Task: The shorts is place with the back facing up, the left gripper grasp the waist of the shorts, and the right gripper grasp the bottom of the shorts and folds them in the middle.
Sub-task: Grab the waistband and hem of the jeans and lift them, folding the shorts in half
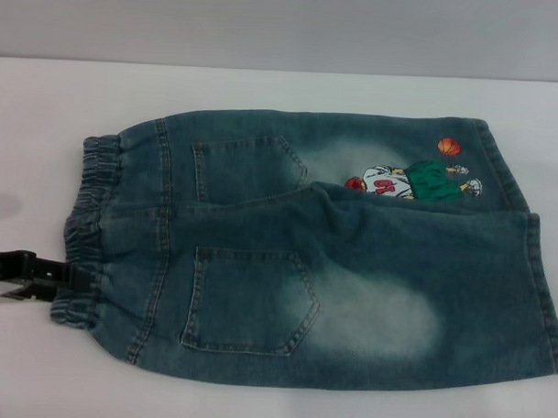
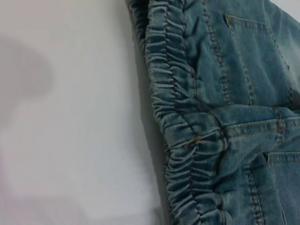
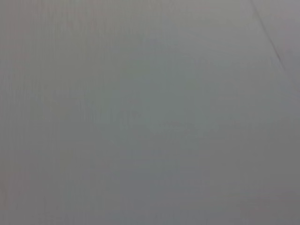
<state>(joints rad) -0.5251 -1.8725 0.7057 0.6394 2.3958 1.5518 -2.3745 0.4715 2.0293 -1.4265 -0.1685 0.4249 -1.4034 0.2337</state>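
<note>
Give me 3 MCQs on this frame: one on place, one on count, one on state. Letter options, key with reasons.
1. Where is the left gripper?
A. at the waist of the shorts
B. over the cartoon print
C. at the leg hems

2. How many back patch pockets show on the shorts?
A. one
B. two
C. four

3. How do the shorts lie?
A. folded in half, hems on the waistband
B. bunched in a heap
C. spread flat, back up, not yet folded

Key:
1 A: in the head view its black fingers meet the ruffled waistband near the robot's left edge of the table.
2 B: one pocket on the far leg, another on the near leg.
3 C: both pockets face up and the bottom of the shorts lies at the opposite end from the waist.
</note>
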